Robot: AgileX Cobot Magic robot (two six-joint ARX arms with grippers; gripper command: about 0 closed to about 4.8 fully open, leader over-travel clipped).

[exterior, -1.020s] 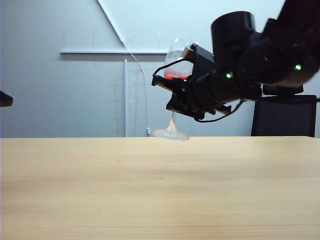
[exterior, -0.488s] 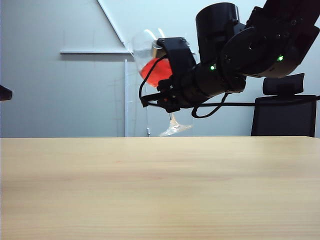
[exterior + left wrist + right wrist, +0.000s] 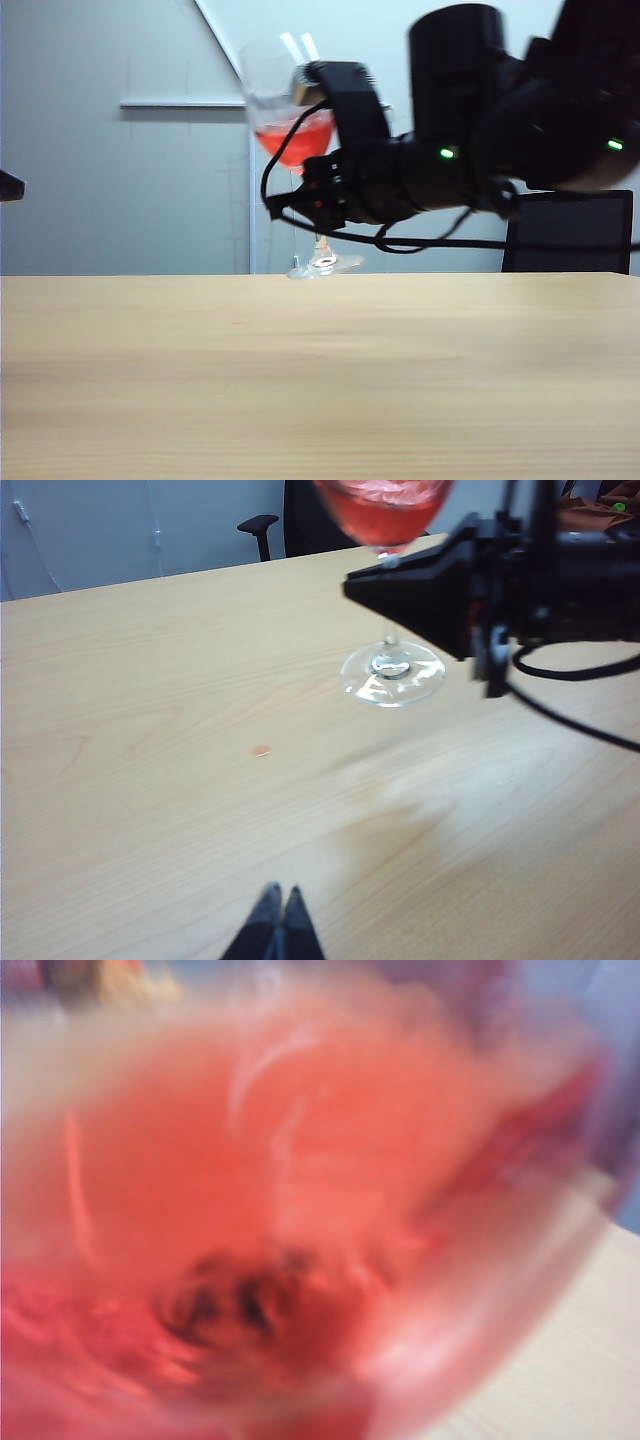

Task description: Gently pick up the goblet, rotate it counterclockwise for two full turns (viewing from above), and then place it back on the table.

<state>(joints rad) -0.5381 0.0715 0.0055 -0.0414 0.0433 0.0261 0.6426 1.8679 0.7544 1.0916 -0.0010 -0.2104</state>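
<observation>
Since the earlier frames your right arm has swung the goblet leftward across the exterior view and rolled it, so the bowl now leans away from the arm and the red liquid inside sits slanted against the glass. You have one goblet in play, and it hangs clear of the table, its round foot just under your right gripper and hovering above the wood with a gap showing in the left wrist view. Your right gripper is clamped on the thin stem, with the bowl directly above the fingers and the foot directly below them. In the right wrist view you see only a blurred wash of red liquid filling nearly everything, with a sliver of tabletop at one corner. Your left gripper sits well away from the goblet, low over the table, its two dark fingertips pressed together with nothing between them. From that side the goblet's foot floats beyond your left gripper, next to the one right gripper's black wedge-shaped finger. Two grippers, one glass, one table.
</observation>
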